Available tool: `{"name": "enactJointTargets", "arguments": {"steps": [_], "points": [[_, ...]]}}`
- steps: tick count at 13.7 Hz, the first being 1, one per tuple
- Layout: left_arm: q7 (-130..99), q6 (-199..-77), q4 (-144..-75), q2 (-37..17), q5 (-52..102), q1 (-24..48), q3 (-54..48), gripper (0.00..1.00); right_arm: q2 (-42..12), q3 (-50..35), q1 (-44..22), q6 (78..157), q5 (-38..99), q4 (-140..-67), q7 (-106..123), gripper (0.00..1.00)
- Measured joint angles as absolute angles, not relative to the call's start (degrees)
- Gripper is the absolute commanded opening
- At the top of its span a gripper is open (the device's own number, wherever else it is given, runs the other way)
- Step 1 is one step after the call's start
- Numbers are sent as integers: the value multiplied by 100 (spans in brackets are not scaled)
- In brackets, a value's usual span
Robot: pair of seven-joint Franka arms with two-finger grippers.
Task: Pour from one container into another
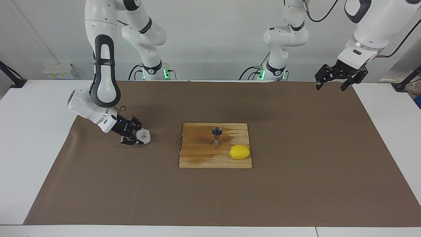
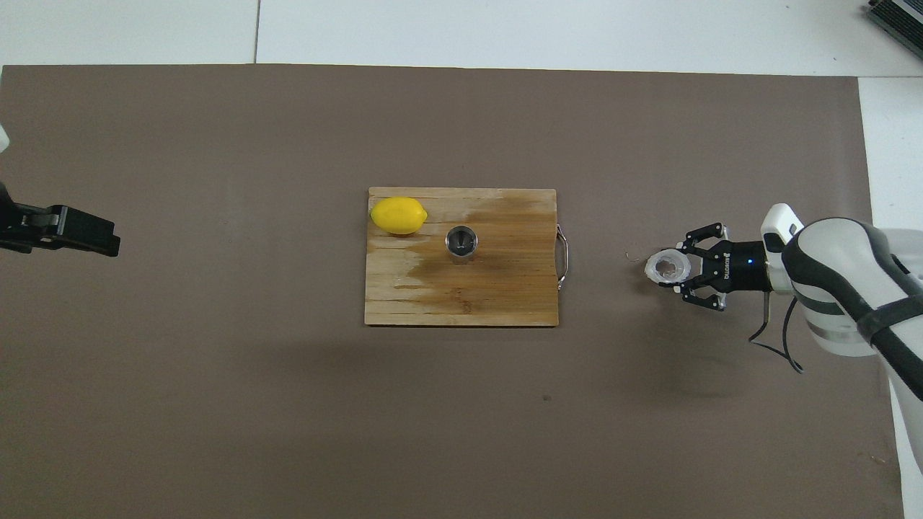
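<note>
Both right end effector [image 1: 139,135] fingers flank tumbler [image 1: 143,135] (contents unclear)

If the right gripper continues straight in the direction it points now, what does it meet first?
The right gripper already holds the glass tumbler and points toward the cutting board. What it would meet first, going straight on, is unclear.

a robotics lab: two white arms [image 1: 102,65] bolted at a white table [image 1: 33,115] covered with brown paper [image 1: 296,181], bare white walls, cables and green status lights at their bases.
</note>
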State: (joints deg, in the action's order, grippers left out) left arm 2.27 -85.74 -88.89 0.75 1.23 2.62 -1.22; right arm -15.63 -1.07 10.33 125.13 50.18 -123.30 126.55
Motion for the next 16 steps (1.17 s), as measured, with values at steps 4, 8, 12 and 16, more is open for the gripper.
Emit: {"name": "enactJointTargets", "arguments": {"steps": [4, 8, 12, 16], "points": [[227, -8574, -8889, 75, 123, 262, -122, 100, -1453, -112, 1028, 12491, 5027, -12277, 12495, 100], [227, -8573, -8889, 75, 123, 262, -122, 100, -847, -129, 1007, 11713, 4324, -12200, 10784, 100], [227, -8573, -8889, 75, 123, 262, -122, 100, -270, -158, 912, 11332, 3246, -12175, 8512, 100], [227, -8573, -8889, 75, 123, 262, -122, 100, -289, -165, 529, 11544, 2000, -12168, 6526, 100]]}}
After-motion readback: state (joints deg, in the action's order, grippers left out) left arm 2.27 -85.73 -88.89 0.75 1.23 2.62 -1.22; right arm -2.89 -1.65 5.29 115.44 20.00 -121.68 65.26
